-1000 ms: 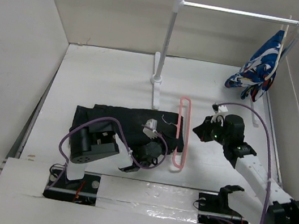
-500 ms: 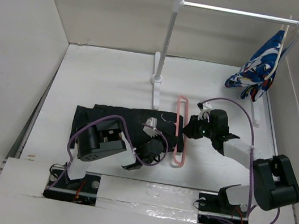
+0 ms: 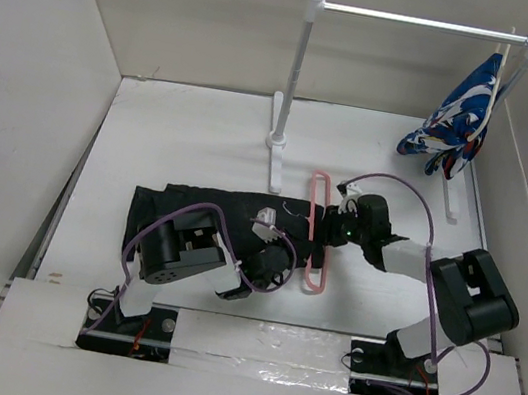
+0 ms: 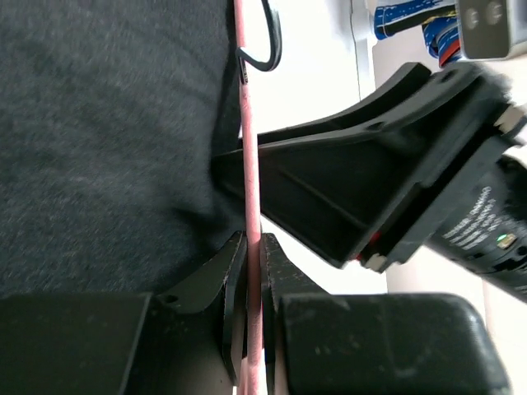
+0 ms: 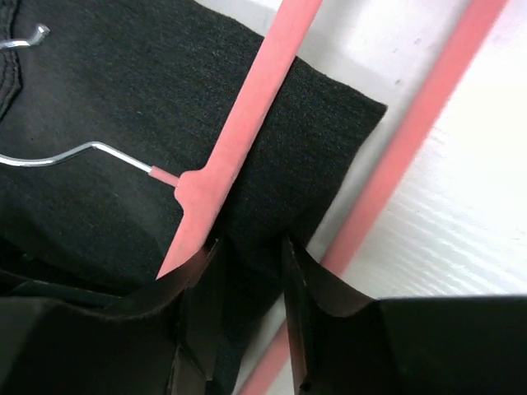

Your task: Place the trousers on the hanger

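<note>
The trousers (image 3: 211, 211) lie flat on the worktop (image 3: 183, 133). Their right end sits under the hook-side bar of the hanger (image 5: 247, 123) and stops short of the far bar. The left jaws pinch the hook-side bar. The right jaws stand spread astride the trouser edge, with fabric between them. Close on cloth only, clear of the bar. Then draw the end through the hanger while the left jaws hold it steady.

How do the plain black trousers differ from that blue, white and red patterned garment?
The plain black trousers lie spread flat on the white table; the blue, white and red patterned garment hangs bunched from the rail stand. The trousers are one dark colour, the garment brightly patterned. Both are soft fabric clothing.
</note>
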Available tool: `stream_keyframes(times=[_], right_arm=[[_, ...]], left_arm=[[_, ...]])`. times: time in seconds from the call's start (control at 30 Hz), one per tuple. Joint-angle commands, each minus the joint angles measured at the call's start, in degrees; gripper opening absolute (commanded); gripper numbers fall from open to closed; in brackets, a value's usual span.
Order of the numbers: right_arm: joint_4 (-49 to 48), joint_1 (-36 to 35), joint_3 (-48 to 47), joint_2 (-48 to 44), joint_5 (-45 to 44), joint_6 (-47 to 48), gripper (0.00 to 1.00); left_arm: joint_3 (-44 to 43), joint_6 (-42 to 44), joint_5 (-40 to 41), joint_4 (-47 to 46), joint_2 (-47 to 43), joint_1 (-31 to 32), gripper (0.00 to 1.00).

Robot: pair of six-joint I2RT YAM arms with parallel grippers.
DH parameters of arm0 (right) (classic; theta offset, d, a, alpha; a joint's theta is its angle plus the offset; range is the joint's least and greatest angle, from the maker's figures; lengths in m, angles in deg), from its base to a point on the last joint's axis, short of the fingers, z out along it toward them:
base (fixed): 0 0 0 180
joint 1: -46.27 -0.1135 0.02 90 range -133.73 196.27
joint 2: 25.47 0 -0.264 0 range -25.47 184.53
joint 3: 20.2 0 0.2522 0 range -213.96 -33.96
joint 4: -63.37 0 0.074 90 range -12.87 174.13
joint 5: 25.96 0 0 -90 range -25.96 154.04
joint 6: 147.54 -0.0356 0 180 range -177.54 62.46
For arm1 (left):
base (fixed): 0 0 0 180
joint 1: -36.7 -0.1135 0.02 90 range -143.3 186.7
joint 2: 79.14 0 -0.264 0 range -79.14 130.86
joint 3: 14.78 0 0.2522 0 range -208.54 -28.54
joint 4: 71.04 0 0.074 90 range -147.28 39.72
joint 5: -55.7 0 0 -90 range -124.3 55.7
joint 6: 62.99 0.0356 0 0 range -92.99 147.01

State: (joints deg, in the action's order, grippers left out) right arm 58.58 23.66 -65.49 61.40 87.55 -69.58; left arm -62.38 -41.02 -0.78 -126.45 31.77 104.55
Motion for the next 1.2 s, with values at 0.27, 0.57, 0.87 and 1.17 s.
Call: stream_keyframes(times=[0.27,0.57,0.87,1.17], right_arm=[[-2.74,-0.51,3.85,-13.71,-3.11,-3.61,0.00],[16.60,9.50,0.15,-33.51,-6.63,0.16,0.00],[23.20,28.39,-0.11,-43.97,1.71,0.78,0.00],[21.37,31.49,2.61,-41.17,4.79,-0.01,0.00]], left_arm=[[3.70,0.61,3.84,-0.71,-3.59,-0.53,0.00],[8.17,0.88,5.94,5.88,-7.98,-1.06,0.00],[12.48,0.97,9.37,16.33,-15.36,-1.06,0.00],[13.81,1.76,12.54,23.29,-22.57,-1.06,0.00]])
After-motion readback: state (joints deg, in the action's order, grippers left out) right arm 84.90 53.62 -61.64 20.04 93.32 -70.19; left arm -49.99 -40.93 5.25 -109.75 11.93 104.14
